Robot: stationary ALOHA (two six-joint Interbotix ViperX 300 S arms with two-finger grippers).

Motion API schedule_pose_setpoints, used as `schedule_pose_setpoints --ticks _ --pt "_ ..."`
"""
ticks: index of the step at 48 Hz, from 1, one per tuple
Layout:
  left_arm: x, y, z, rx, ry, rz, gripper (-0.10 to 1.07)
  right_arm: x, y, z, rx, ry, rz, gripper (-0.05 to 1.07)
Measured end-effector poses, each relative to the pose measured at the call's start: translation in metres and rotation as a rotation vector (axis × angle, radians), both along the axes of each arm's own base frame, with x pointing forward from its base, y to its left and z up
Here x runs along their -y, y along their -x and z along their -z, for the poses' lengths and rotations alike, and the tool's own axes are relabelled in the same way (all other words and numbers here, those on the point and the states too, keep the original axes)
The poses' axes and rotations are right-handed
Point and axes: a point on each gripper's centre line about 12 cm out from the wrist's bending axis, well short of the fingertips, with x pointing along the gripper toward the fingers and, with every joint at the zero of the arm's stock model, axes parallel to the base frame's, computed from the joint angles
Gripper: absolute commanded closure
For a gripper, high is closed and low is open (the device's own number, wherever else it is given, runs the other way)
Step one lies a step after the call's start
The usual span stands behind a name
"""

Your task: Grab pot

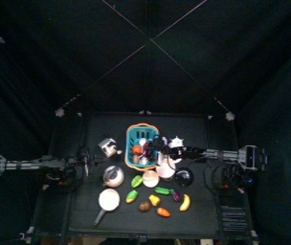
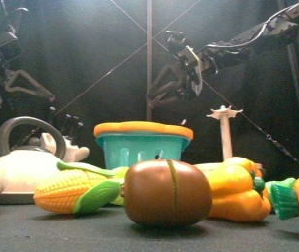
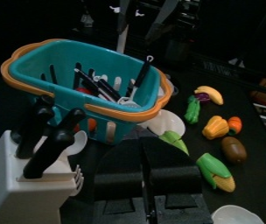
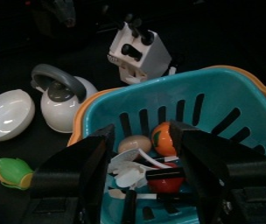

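The pot [image 4: 63, 99], pale with a grey arched handle, sits on the counter [image 1: 84, 134] just beside the teal basket [image 4: 217, 114], toward the counter's left side, with a white bowl [image 4: 7, 114] next to it. My right pincer [image 4: 142, 162] hangs over the basket, jaws wide and holding nothing, above the toy food inside. A knife block [image 4: 142, 51] stands to the left of the basket. My left pincer [image 3: 145, 179] is closed and empty, near the knife block.
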Motion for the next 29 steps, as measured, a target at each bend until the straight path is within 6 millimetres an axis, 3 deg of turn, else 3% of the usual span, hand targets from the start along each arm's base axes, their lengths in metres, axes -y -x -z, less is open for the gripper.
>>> schedule_pose_setpoints --ticks 9,19,29 --pt "0.0 0.0 0.0 0.0 0.0 0.0 0.99 -0.006 0.01 -0.01 0.025 0.007 -0.009 0.16" --pt "0.001 -0.002 -0.006 0.017 -0.003 0.006 0.99 -0.039 0.027 -0.015 0.042 -0.001 -0.08 0.19" --pt "0.011 -0.006 -0.012 0.03 -0.004 0.067 0.88 -0.076 0.043 -0.02 0.056 0.0 -0.163 0.38"
